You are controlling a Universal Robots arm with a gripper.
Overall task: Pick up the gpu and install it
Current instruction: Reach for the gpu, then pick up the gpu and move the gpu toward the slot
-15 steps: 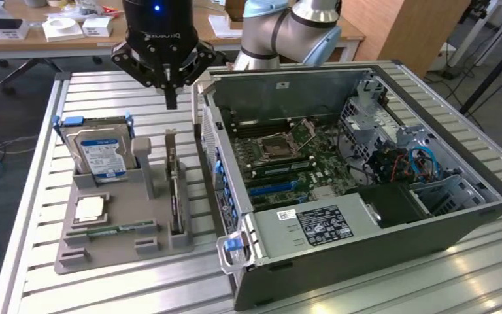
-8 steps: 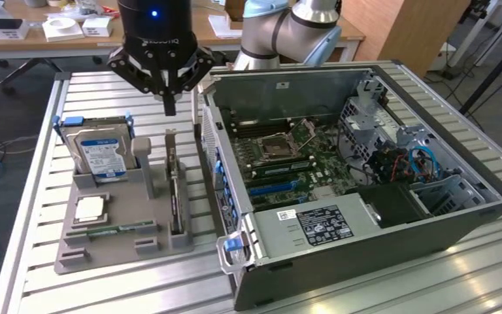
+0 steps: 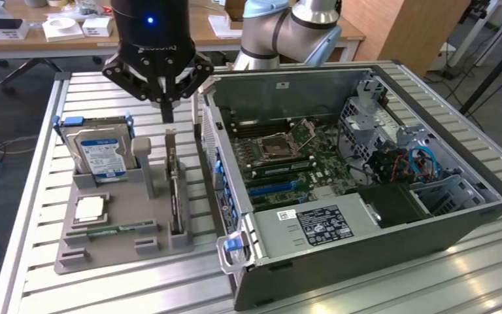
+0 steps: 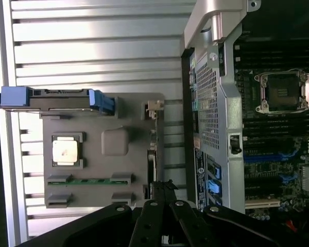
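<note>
The gripper (image 3: 167, 118) hangs with its fingers pressed together and nothing between them, just above the far end of the gpu (image 3: 175, 190), which stands on edge in a slot of the grey holder (image 3: 125, 196) on the worktop (image 3: 37, 216), between the holder's upright post and the open computer case (image 3: 277, 95). The card is not yet grasped, so the step in hand reads as the approach. To do it well, the fingers would have to part before they reach the card's top edge; shut as they are, they would only press on it. In the wrist view the gripper (image 4: 165, 188) sits roughly in line with the gpu (image 4: 151, 164), a good sign, and squaring up along that thin edge matters most (a skewed pinch on so narrow a board could twist it in its slot). The case wall stands just beside the card, so room on that side looks tight. The hard drive (image 3: 102, 154) sits well apart and should be no bother.
</note>
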